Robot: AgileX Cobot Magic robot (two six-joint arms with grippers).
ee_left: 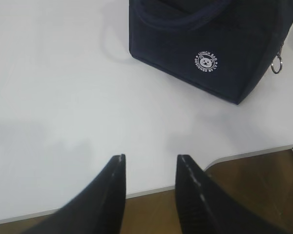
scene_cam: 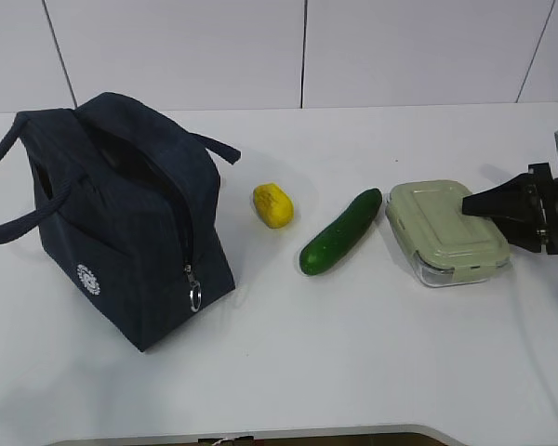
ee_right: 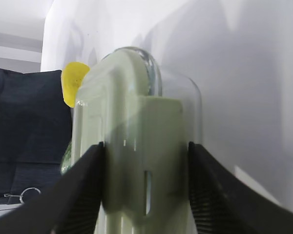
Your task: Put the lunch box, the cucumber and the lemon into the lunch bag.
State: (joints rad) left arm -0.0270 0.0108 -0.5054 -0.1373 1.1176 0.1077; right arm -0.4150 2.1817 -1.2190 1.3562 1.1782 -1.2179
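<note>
The lunch box [scene_cam: 437,230], clear with a sage-green lid, lies on the white table at the right. My right gripper [scene_cam: 472,204] comes in from the right; in the right wrist view [ee_right: 145,146] its jaws press both sides of the lunch box's [ee_right: 136,122] near end. The cucumber [scene_cam: 341,233] lies left of the box, and the lemon [scene_cam: 272,205] lies further left. The navy lunch bag [scene_cam: 121,214] stands at the left, zipper open. My left gripper [ee_left: 150,158] is open and empty over the table's front edge, short of the bag [ee_left: 210,44].
The table's front edge [ee_left: 244,155] runs just under the left gripper, with brown floor beyond it. The bag's silver ring pull [scene_cam: 195,297] hangs on its right front corner. A white wall stands behind the table.
</note>
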